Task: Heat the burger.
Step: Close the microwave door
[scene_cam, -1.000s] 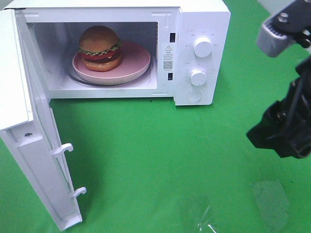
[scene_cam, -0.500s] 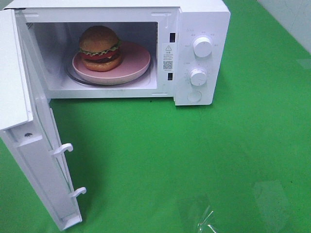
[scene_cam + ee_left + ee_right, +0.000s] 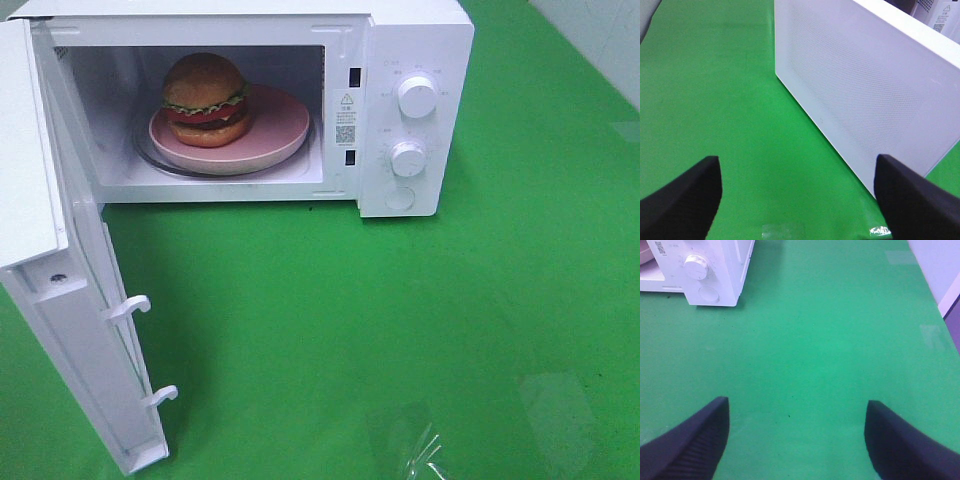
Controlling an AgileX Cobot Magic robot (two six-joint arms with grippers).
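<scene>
Upper left of the overhead view: the burger (image 3: 205,100) sits on a pink plate (image 3: 285,125) inside the microwave (image 3: 420,40), with the door (image 3: 70,330) open. Warning sticker (image 3: 346,101) print is too small to read. Only the wrist views show the left claw (image 3: 796,167) and right claw (image 3: 797,407), both wide and empty above the green worktop (image 3: 400,320).

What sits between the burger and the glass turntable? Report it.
The pink plate: the burger rests on it, and it lies on the glass turntable. The exterior high view shows this.
</scene>
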